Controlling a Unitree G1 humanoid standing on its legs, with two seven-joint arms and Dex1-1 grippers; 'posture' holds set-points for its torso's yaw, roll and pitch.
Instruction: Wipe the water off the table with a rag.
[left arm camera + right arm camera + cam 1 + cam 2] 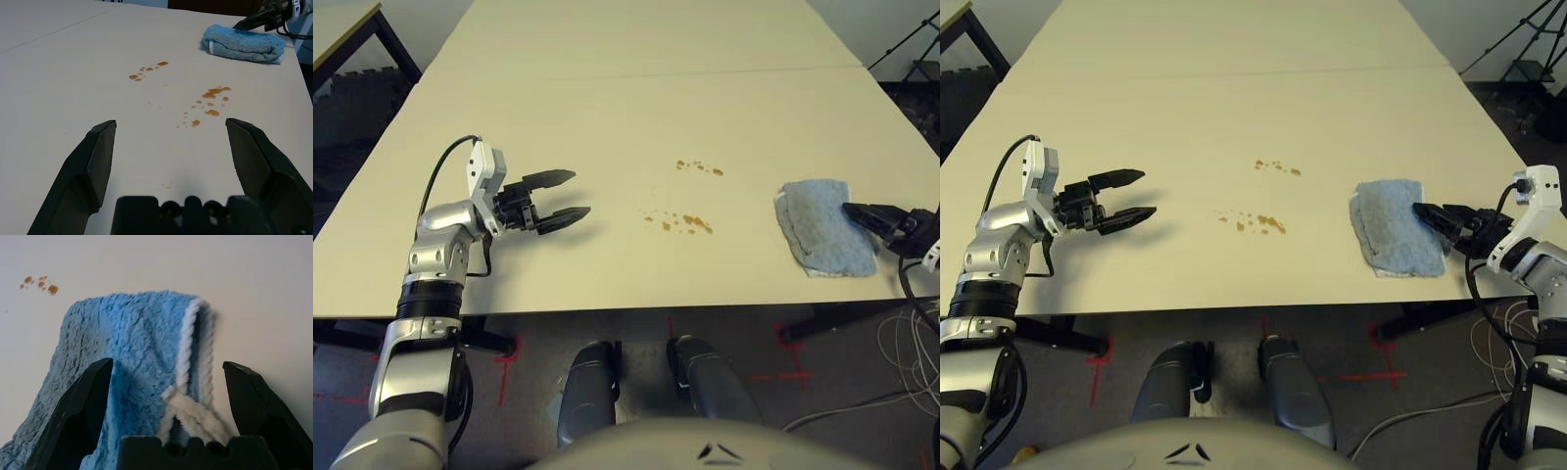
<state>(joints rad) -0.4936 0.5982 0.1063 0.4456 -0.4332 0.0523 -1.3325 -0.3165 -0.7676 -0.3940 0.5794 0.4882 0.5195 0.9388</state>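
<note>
Rag (1396, 230): blue, folded, pale-edged; lying on the table near its edge, on the robot's right side. Right gripper (168, 364): at the rag, fingers spread wide, one over the cloth. Water (687, 223): amber-brown drops in two clusters, on the table between the rag and the left gripper. Left gripper (570, 198): above the table, fingers apart, nothing between them. Table (607, 117): pale, flat, crossed by a thin seam.

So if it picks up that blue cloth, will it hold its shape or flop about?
The rag will probably flop and sag, since its surface is soft and wrinkled. It looks unlikely to slip, given its fluffy terry pile. Being folded into layers, as its doubled edge suggests, it may well open out when lifted.
</note>
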